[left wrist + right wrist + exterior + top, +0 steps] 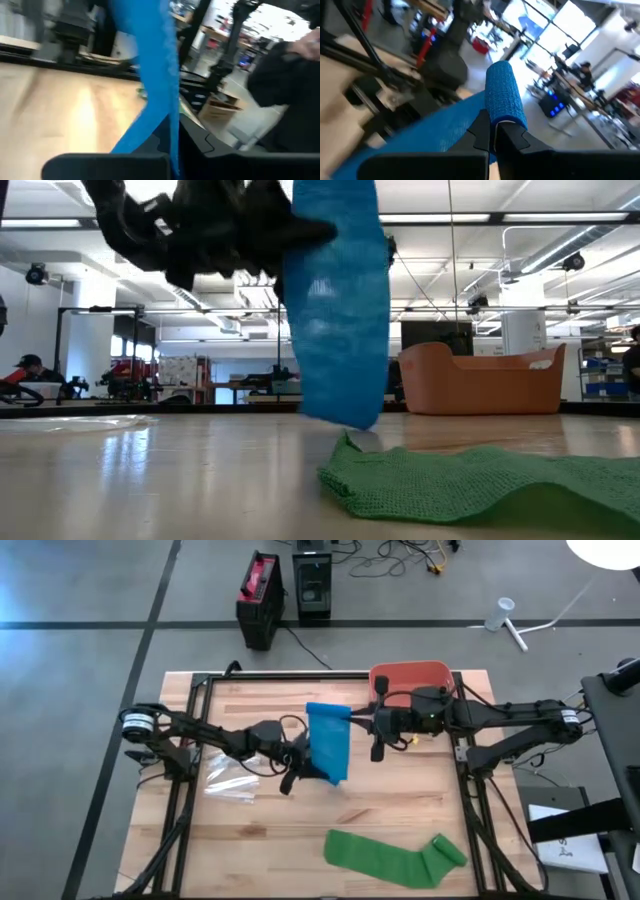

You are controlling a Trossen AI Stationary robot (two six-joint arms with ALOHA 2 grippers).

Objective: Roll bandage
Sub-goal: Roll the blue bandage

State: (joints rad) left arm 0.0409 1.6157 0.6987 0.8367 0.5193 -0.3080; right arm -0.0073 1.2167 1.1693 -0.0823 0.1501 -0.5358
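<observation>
A blue bandage (328,745) hangs in the air over the table's middle. Its rolled end (505,95) is uppermost, with my right gripper (494,134) shut on it. The unrolled strip (335,310) runs down from there, and its tail (345,412) ends just above the table. My left gripper (172,150) is shut on the strip lower down, and shows in the high view (303,772) at the strip's left edge. A green bandage (395,858) lies partly unrolled near the table's front edge. My left gripper pinches the blue strip (167,125) between its two fingers, coming level from the table's left. The strip runs up and away from the fingers toward the roll. A short tail hangs below them, clear of the table. My right gripper pinches the rolled end of the bandage at its near face (501,119) between its two fingertips, coming about level from the table's right. The roll stands out beyond the fingers, lifted clear. The strip (430,135) leaves it toward my left gripper.
An orange basket (412,675) stands at the table's far right. A clear plastic wrapper (228,782) lies on the wood under my left arm. Black frame rails (470,800) run along the table's left and right sides. Bare wood lies between the blue bandage's tail and the green bandage.
</observation>
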